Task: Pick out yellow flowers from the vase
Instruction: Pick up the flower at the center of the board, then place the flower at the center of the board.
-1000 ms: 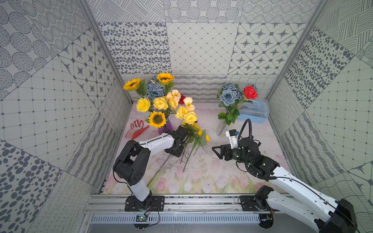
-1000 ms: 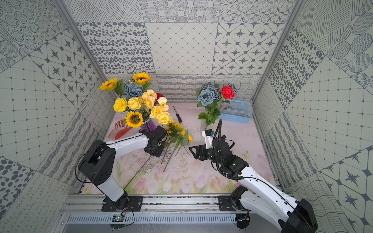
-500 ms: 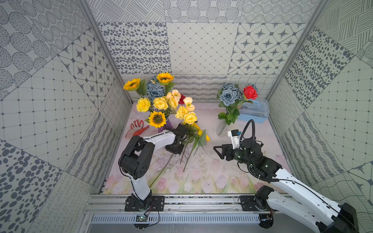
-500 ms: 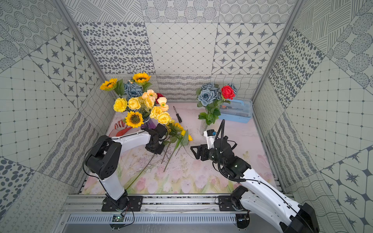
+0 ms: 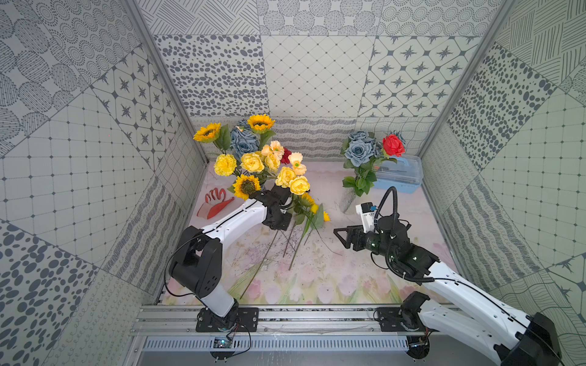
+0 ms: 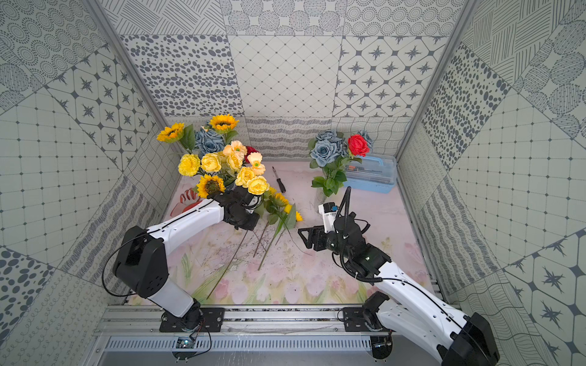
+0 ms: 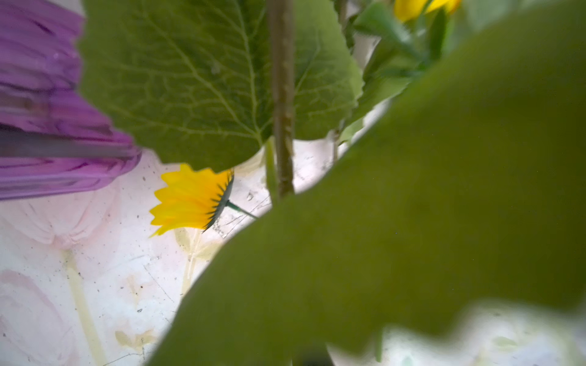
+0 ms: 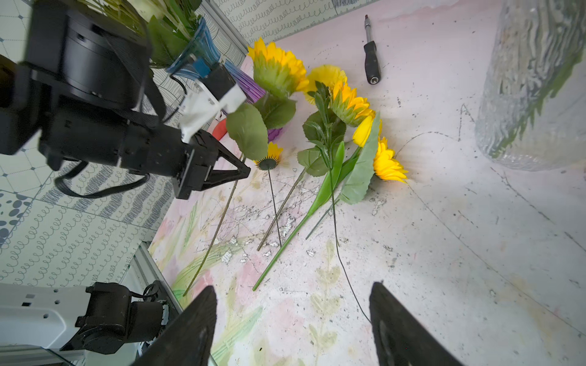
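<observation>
Left gripper [image 8: 245,172] closed at stem of leafy yellow sunflower [image 8: 279,69], hold unclear, blurred green leaves [image 7: 412,221] blocking its camera, right gripper [image 8: 293,290] spread, empty.

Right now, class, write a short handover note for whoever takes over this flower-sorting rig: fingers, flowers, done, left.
Left gripper: fingers shut, low beside the purple vase, next to a sunflower stem; grip unconfirmed.
Right gripper: fingers open, empty, over the mat.
Done: several yellow flowers lie on the mat beside the vase.
Left: sunflowers, yellow roses and a yellow carnation stand in the vase.
</observation>
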Action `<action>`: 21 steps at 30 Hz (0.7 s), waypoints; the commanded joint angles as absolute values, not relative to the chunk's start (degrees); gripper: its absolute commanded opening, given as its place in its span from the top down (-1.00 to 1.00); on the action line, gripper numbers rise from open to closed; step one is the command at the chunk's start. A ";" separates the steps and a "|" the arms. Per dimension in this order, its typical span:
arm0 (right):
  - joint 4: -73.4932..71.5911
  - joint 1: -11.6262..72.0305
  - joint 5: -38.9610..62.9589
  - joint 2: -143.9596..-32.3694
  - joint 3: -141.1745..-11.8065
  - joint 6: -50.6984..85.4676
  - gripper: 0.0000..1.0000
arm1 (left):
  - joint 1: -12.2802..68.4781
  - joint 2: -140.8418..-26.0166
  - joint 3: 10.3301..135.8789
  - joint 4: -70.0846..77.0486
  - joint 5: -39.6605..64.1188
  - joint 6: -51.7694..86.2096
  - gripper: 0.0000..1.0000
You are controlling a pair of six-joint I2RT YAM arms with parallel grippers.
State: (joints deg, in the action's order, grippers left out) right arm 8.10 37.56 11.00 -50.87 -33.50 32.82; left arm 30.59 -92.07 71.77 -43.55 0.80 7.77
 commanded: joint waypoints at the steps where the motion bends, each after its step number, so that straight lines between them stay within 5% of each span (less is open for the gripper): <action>1: 3.83 37.38 12.02 -51.78 -33.75 32.98 -0.53 | 30.37 -90.55 76.60 -45.88 14.30 7.85 0.91; 21: 4.78 36.67 12.47 -47.35 -31.29 32.46 -0.54 | 33.64 -105.23 89.74 -35.72 21.34 15.44 0.75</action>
